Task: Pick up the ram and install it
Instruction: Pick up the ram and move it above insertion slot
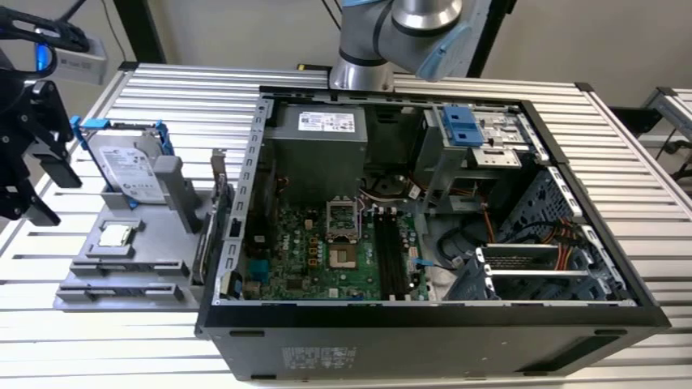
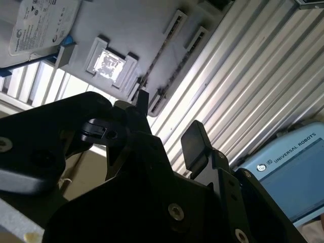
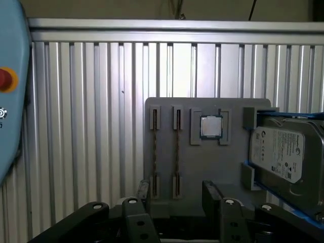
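- Your arm (image 1: pixel 403 32) comes into the exterior view at the top middle. It shows as a silver tube on a grey joint (image 1: pixel 438 49) with a blue cap.
- Your wrist (image 1: pixel 19 101) is a black block at the exterior view's left edge, well apart from that joint.
- Your tool (image 3: pixel 176 186) has its jaws apart in the first wrist view. The two black fingers (image 3: pixel 210 195) stand side by side with a plain gap between them and nothing in it.
- In the second wrist view you see the same spread. One narrow fingertip is apart from a broader flat pad (image 2: pixel 195 144).
- The tool's black body, dotted with screw heads, sits behind the fingers in both wrist views.
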Controlling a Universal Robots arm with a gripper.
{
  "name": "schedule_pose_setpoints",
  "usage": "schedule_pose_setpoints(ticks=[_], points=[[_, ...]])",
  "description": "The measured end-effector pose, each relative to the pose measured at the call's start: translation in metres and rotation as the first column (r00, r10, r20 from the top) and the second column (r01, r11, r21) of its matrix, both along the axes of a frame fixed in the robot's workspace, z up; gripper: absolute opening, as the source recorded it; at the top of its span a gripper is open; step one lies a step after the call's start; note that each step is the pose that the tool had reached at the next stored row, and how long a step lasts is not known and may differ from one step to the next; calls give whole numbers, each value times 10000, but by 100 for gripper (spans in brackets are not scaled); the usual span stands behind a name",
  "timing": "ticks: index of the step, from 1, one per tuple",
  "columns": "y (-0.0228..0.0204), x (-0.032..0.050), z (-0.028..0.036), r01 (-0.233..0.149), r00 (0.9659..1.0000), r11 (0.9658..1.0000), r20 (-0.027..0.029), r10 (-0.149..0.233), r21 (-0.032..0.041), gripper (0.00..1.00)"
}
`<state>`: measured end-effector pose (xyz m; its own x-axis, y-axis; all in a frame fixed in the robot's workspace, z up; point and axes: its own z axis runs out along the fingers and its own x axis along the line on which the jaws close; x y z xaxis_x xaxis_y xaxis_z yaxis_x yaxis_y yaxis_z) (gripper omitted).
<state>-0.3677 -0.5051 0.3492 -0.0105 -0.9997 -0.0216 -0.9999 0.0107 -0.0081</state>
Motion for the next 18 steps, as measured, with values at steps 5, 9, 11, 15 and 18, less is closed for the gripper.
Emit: schedule_pose_setpoints(ticks=[5, 9, 11, 15, 18], points=[[-13, 3, -22, 0, 10000, 10000, -2, 0, -1, 100], [-25, 6, -39, 0, 10000, 10000, 1, 0, 0, 100], [-27, 6, -46, 0, 10000, 10000, 0, 0, 0, 100], [-28, 6, -63, 0, 10000, 10000, 0, 0, 0, 100], [-28, 6, -76, 0, 10000, 10000, -1, 0, 0, 100]])
